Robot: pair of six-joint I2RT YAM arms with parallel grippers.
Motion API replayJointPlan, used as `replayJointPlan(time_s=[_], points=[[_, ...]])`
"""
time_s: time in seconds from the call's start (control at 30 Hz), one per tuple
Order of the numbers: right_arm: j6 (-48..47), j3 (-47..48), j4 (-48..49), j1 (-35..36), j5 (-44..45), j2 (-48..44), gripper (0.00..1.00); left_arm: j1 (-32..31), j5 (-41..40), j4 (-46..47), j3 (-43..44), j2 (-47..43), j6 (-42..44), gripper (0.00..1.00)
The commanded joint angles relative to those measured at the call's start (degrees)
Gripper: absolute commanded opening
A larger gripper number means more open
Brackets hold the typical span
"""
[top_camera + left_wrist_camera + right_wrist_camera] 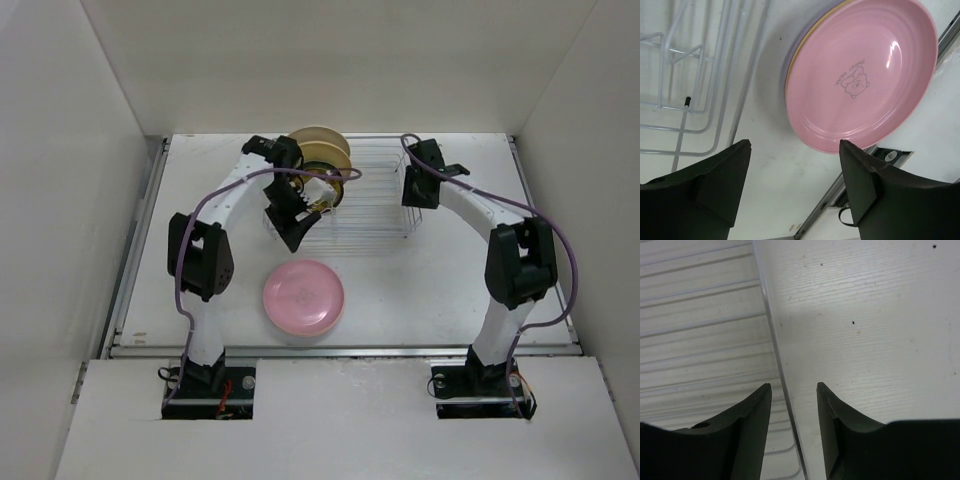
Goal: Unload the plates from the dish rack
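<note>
Here, three stacked plates (860, 75); one dish rack (372, 200).

Left arm (200, 255): white links, black joint housings, purple cable (197, 210)
Right arm (520, 262): same white-and-black build, purple cable
Bases (208, 385): black, at the table's (420, 290) near edge
Fingers (720, 185): matte black wedges

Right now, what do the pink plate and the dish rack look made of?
Pink plate: glazed ceramic or melamine, cannot tell which; glossy, with sharp light glints, moulded rings and a printed bear motif. Dish rack: probably thin metal wire with a smooth white or silvery coating; the rods are slim, evenly bent and uniformly pale.
</note>
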Motion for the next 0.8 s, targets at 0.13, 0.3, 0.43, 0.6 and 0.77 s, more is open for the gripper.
replayJointPlan(time_s=[0.13, 0.3, 0.43, 0.6, 0.77], points=[[-7.78, 2.26, 4.53, 7.0, 3.98, -9.11, 0.55, 10.6, 5.02, 1.62, 7.3, -8.03, -21.25, 0.68], [-18.23, 4.45, 8.66, 14.13, -1.19, -10.09, 0.57, 17.83, -1.38, 18.42, 3.96, -7.87, -36.75, 0.68], [-20.18, 11.57, 9.46, 17.3, -9.56, -3.05, 0.54, 17.83, -4.12, 15.46, 10.02, 1.27, -39.05, 0.68], [-19.66, 18.68, 11.66, 17.3, -13.16, 4.23, 0.48, 17.83, -4.13, 12.29, 16.0, 9.7, -39.75, 0.56], [-20.18, 28.34, 9.55, 17.3, -13.86, 13.02, 0.47, 17.83, -3.51, 12.91, 16.0, 12.52, -40.98, 0.51]])
